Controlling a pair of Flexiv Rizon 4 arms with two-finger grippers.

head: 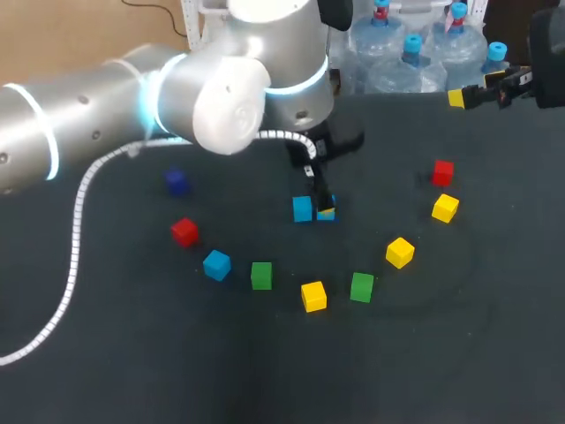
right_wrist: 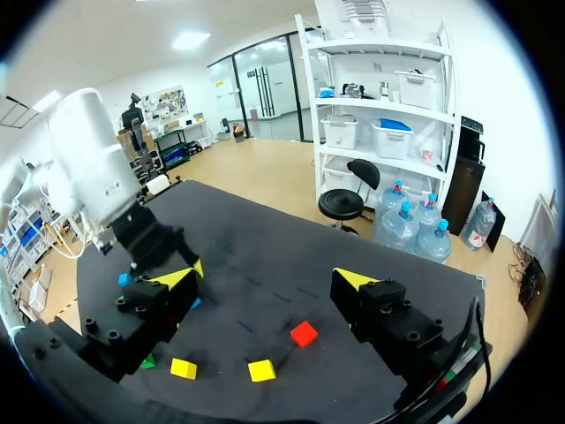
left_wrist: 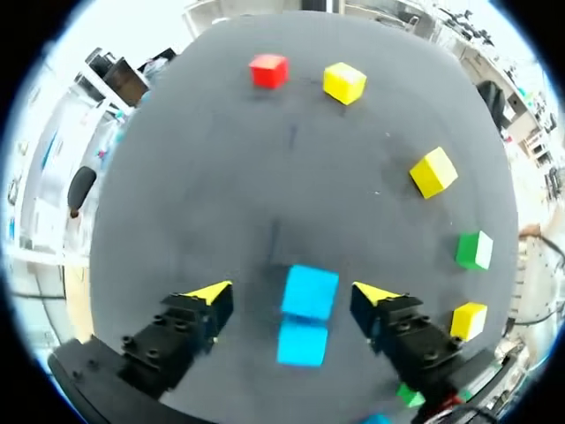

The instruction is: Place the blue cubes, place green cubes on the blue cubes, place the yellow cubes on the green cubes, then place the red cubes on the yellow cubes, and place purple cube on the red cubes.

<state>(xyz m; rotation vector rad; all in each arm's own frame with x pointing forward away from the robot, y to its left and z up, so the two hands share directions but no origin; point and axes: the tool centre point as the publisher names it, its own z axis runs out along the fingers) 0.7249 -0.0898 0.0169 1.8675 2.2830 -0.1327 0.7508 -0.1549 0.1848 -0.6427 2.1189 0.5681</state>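
Observation:
Two blue cubes lie side by side with a small gap between them at the table's middle, one [head: 303, 209] in plain sight and the other [head: 327, 213] partly behind a fingertip. My left gripper [head: 320, 203] hangs right over them. In the left wrist view the nearer blue cube [left_wrist: 302, 344] and the farther one [left_wrist: 310, 291] lie between the fingers of that gripper [left_wrist: 293, 294], which stands open with a gap on each side. My right gripper [head: 477, 91] is held high at the far right, open and empty; its wrist view shows the gripper [right_wrist: 265, 277] well above the table.
Loose cubes ring the middle: a purple one [head: 177, 182], red [head: 184, 231], blue [head: 216, 264], green [head: 260, 275], yellow [head: 313, 296], green [head: 362, 286], yellow [head: 400, 252], yellow [head: 445, 208] and red [head: 443, 172].

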